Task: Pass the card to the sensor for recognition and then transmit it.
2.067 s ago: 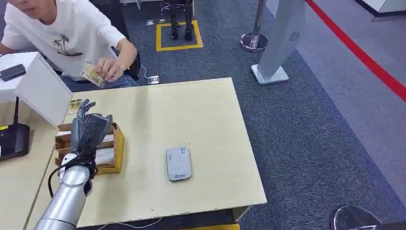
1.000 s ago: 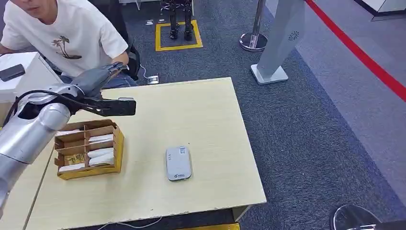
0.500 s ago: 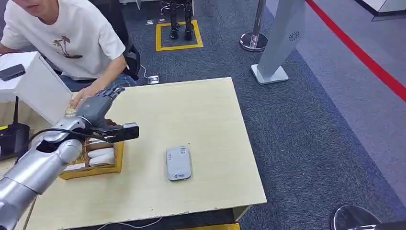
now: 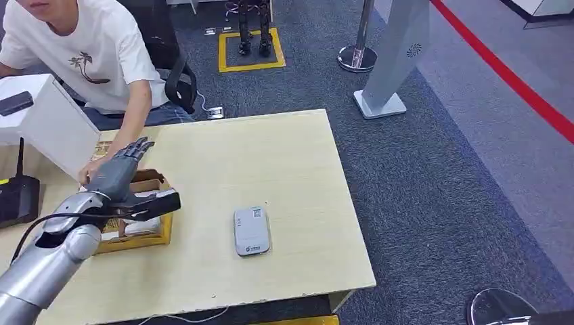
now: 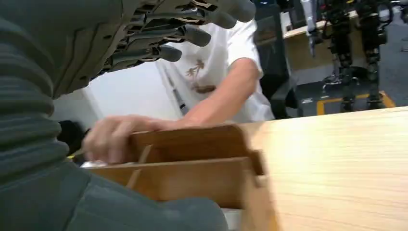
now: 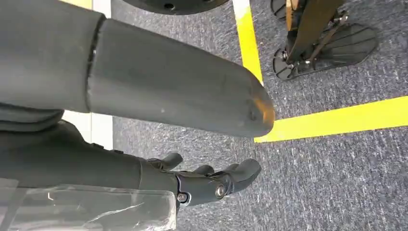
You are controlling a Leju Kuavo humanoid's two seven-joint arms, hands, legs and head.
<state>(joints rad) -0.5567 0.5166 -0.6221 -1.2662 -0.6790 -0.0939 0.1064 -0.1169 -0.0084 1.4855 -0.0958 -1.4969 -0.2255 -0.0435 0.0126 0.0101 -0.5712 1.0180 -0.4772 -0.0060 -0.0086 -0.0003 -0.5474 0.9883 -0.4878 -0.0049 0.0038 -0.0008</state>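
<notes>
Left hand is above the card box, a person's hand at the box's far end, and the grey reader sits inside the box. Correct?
Not quite. The reader lies on the bare table, apart from the box, as the head view shows. The left hand and the person's hand are as stated.

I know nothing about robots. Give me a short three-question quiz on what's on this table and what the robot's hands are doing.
1. True or false: the robot's left hand holds a card.
2. The flat grey card sensor lies: A) inside the brown cardboard divided box; B) on the bare pale wooden table, apart from the box; C) on the floor.
3. Whose hand reaches to the box's far side?

Key: 1 false, its fingers are spread with nothing in them; 2 B; 3 the seated person's in the white T-shirt.
</notes>
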